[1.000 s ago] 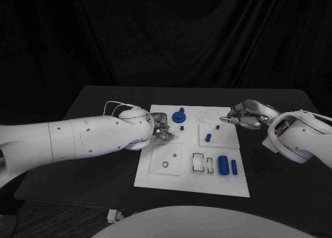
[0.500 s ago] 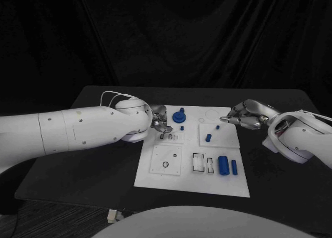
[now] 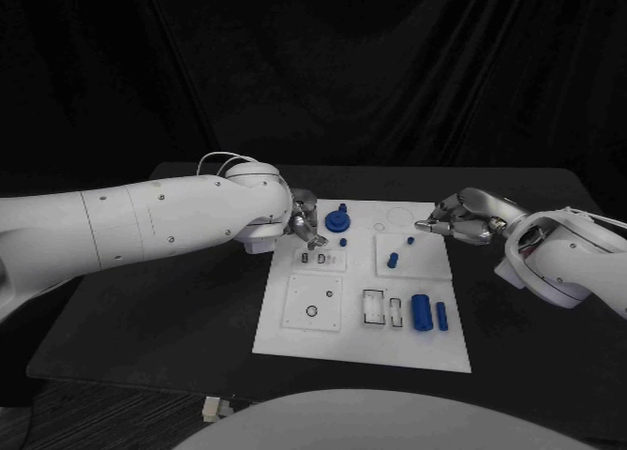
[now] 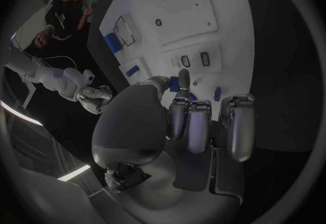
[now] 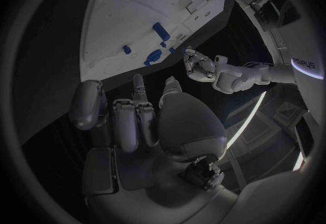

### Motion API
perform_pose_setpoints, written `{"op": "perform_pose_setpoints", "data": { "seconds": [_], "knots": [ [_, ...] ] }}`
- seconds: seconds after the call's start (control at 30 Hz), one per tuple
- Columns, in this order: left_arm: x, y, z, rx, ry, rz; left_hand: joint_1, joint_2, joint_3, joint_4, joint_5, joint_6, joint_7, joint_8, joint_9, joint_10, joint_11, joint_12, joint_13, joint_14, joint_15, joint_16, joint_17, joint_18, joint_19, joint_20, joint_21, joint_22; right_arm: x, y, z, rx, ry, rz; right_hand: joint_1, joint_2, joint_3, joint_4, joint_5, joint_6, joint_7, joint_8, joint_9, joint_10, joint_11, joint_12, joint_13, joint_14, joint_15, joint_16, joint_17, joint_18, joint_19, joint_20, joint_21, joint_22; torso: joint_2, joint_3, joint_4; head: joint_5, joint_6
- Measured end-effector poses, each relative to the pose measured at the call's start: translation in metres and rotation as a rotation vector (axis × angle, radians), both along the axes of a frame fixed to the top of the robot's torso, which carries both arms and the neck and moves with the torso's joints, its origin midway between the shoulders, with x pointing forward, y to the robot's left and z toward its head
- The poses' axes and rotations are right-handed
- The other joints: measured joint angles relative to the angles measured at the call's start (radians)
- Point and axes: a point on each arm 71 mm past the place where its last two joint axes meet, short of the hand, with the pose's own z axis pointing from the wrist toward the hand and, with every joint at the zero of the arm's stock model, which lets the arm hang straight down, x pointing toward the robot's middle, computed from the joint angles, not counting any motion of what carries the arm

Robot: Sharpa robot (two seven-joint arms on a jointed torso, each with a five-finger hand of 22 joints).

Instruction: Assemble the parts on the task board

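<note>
The white task board lies mid-table. Near its far left edge my left hand hovers, its fingers curled, close beside a round blue part that has a peg on top. Thumb and one fingertip meet by a bit of blue; I cannot tell whether anything is pinched. My right hand hangs at the board's far right edge, fingers curled on nothing. A blue cylinder and a thin blue bar lie at the near right. Small blue pieces sit mid-board.
Two dark slots lie just nearer than my left hand, and rectangular recesses sit beside the cylinder. A square plate with a ring occupies the near left. The black table stretches around the board.
My left hand has drawn back from over the two slots toward the board's far edge, and its arm has swung up. My right hand has stayed put.
</note>
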Motion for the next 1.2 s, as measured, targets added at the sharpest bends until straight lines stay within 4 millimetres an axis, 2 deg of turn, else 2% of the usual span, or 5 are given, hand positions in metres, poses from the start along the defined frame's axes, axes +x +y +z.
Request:
{"op": "perform_pose_setpoints", "data": {
  "seconds": [0.5, 1.1, 1.2],
  "knots": [
    [0.014, -0.003, -0.011, 0.063, 0.194, 0.023, -0.019, -0.020, 0.043, -0.004, -0.007, 0.000, 0.000, 0.000, 0.002, 0.000, 0.000, 0.000, 0.000, 0.000, 0.000, 0.000, 0.000, 0.000, 0.000, 0.000, 0.000, 0.000, 0.000, 0.002, 0.000, 0.000, 0.002, 0.004, 0.000, 0.000, 0.000, 0.000, 0.000, 0.000, 0.000, 0.000, 0.000, 0.000, 0.000, 0.000, 0.000, 0.000, 0.000, -0.004, 0.000, 0.000, -0.001, 0.001, -0.002, 0.000, 0.001, -0.0005, -0.0007, 0.008, 0.000],
    [0.021, -0.010, -0.014, 0.090, 0.240, 0.028, -0.036, -0.020, 0.047, -0.008, -0.012, 0.000, 0.000, 0.000, 0.002, 0.000, 0.001, 0.000, 0.000, 0.000, 0.000, 0.000, 0.000, 0.000, 0.000, 0.000, 0.000, 0.000, 0.000, 0.003, 0.000, 0.001, 0.003, 0.008, 0.004, 0.004, 0.000, 0.000, 0.000, 0.000, 0.000, 0.000, 0.001, 0.000, 0.000, 0.000, 0.000, 0.000, 0.000, -0.004, 0.000, 0.000, -0.001, 0.001, -0.002, 0.000, 0.001, -0.0004, -0.0003, 0.011, 0.000],
    [0.022, -0.010, -0.015, 0.093, 0.244, 0.030, -0.040, -0.020, 0.054, -0.009, -0.021, 0.002, 0.002, 0.000, 0.002, 0.000, 0.001, 0.000, 0.000, 0.000, 0.000, 0.000, 0.000, 0.000, 0.000, 0.000, -0.005, 0.000, 0.000, 0.003, 0.000, 0.001, 0.003, 0.008, 0.004, 0.004, 0.000, 0.000, 0.000, 0.000, 0.000, 0.000, 0.001, 0.000, 0.000, 0.000, 0.000, 0.000, 0.000, -0.004, 0.000, 0.000, -0.001, 0.001, -0.002, 0.000, 0.001, -0.0004, -0.0003, 0.010, 0.000]
  ]
}}
